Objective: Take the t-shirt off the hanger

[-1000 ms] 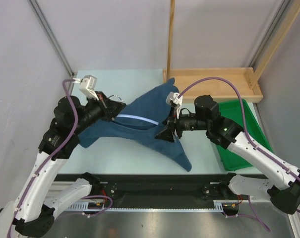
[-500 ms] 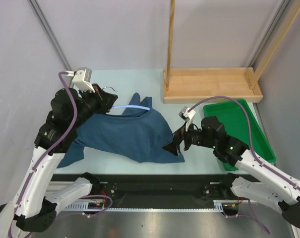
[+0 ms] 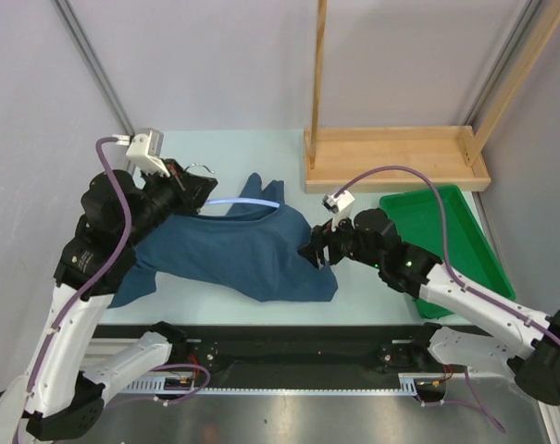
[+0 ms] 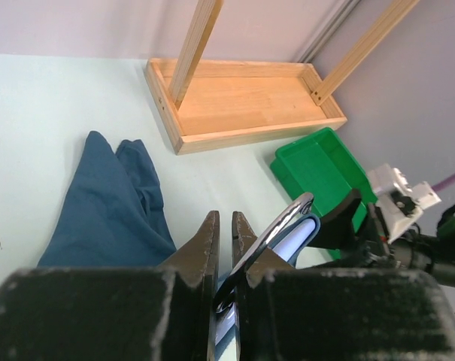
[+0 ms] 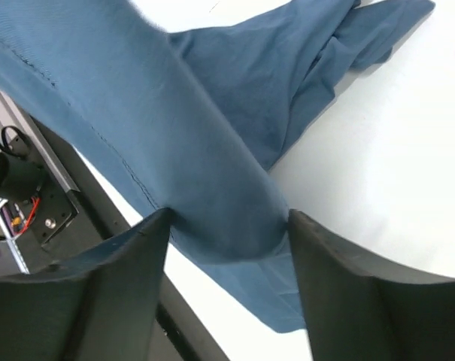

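The left gripper has its jaws nearly closed on the hook end of the hanger; its pale arm shows bare along the top of the t-shirt, which lies crumpled on the table; whether the far tip sits under the raised fold I cannot tell; if so, lifting would drag cloth along or twist the thin plastic loose; the right gripper is closing on a thick fold at the shirt's right edge, which a hard tug could slip
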Robot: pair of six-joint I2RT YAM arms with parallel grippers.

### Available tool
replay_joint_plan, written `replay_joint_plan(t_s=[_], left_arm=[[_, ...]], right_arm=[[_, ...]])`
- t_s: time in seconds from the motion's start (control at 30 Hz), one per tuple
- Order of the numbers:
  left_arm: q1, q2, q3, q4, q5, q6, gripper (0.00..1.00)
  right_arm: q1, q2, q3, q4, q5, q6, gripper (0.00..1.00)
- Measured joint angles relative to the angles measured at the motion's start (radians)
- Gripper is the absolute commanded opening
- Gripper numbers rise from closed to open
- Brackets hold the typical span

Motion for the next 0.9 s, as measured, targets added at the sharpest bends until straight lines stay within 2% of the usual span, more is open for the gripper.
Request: replay_joint_plan(t_s=[0.07, 0.1, 0.17, 0.2, 0.3, 0.47, 0.63, 0.8, 0.9], left_arm=[[0.000, -0.005, 0.000, 0.000, 0.006, -0.001, 0.00], [0.000, -0.007, 0.000, 0.000, 0.007, -0.001, 0.00], [0.000, -0.013, -0.002, 0.000, 0.012, -0.001, 0.01], [0.000, -0.016, -0.004, 0.000, 0.013, -0.002, 0.00], [0.000, -0.030, -0.024, 0.003, 0.014, -0.009, 0.00], [0.000, -0.057, -0.081, 0.026, 0.012, -0.022, 0.00], [0.000, -0.103, -0.172, 0.098, 0.018, -0.046, 0.00], [0.000, -0.189, -0.274, 0.170, 0.031, -0.081, 0.00], [-0.003, -0.223, -0.290, 0.200, 0.039, -0.099, 0.00]], right_arm=[[0.014, 0.035, 0.016, 0.006, 0.009, 0.002, 0.52], [0.030, 0.051, 0.023, 0.012, 0.018, 0.002, 0.41], [0.073, 0.075, 0.034, 0.023, 0.050, -0.002, 0.29], [0.091, 0.080, 0.036, 0.026, 0.068, -0.005, 0.18], [0.174, 0.093, 0.052, 0.024, 0.183, -0.008, 0.00], [0.266, 0.113, 0.138, -0.058, 0.465, 0.033, 0.00], [0.251, 0.076, 0.190, -0.158, 0.680, 0.105, 0.00], [0.111, -0.039, 0.194, -0.261, 0.681, 0.208, 0.00], [-0.023, -0.135, 0.171, -0.282, 0.586, 0.269, 0.00]])
